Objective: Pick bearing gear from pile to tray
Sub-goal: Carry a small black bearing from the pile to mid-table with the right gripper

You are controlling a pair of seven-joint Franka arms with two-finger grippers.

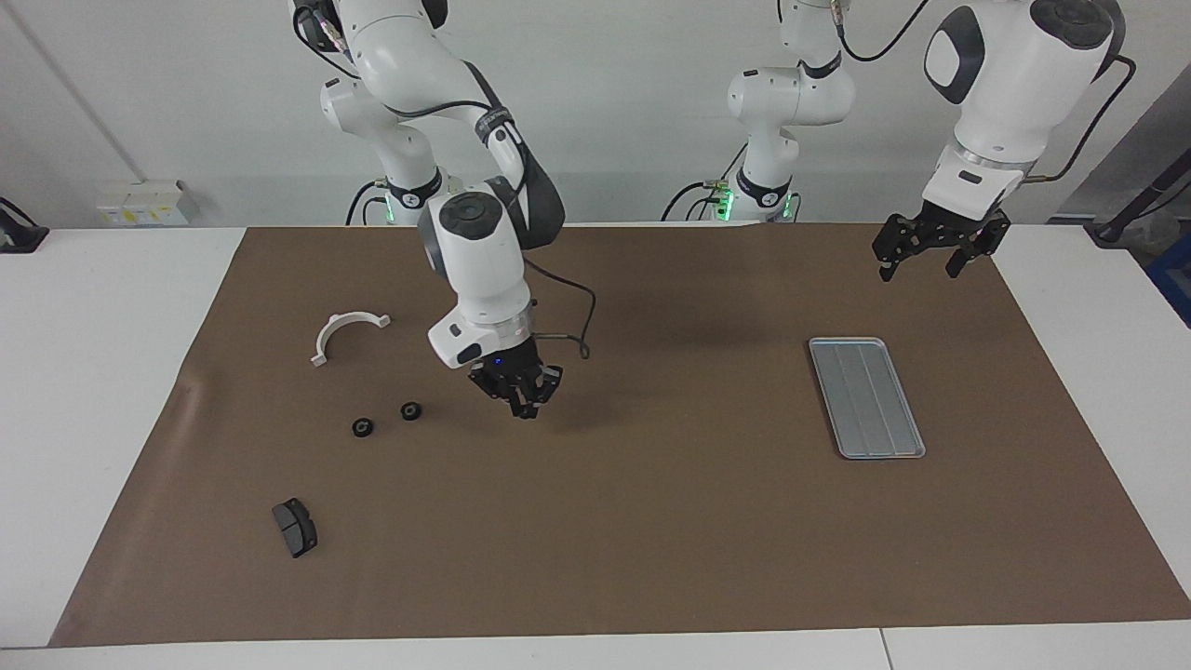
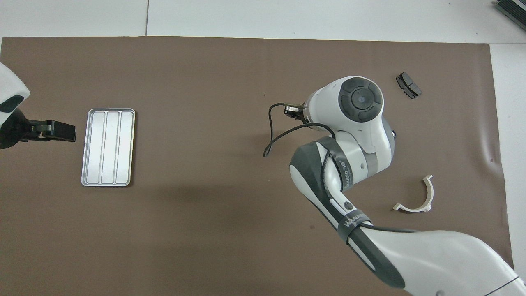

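Observation:
Two black round bearing gears (image 1: pixel 363 427) (image 1: pixel 411 410) lie on the brown mat toward the right arm's end, with a white curved bracket (image 1: pixel 346 333) nearer the robots. My right gripper (image 1: pixel 523 402) hangs shut above the mat between the pile and the middle of the table. I cannot make out whether a gear sits between its dark fingertips. In the overhead view its own wrist hides it. The silver tray (image 1: pixel 865 395) (image 2: pixel 108 147) lies bare toward the left arm's end. My left gripper (image 1: pixel 923 268) waits open in the air near the tray.
A dark grey brake pad (image 1: pixel 295 527) (image 2: pixel 408 85) lies farther from the robots than the gears. The bracket (image 2: pixel 417 197) shows near the mat's edge. The right arm's cable (image 2: pixel 273 135) loops out beside its wrist. The brown mat (image 1: pixel 651 521) covers most of the table.

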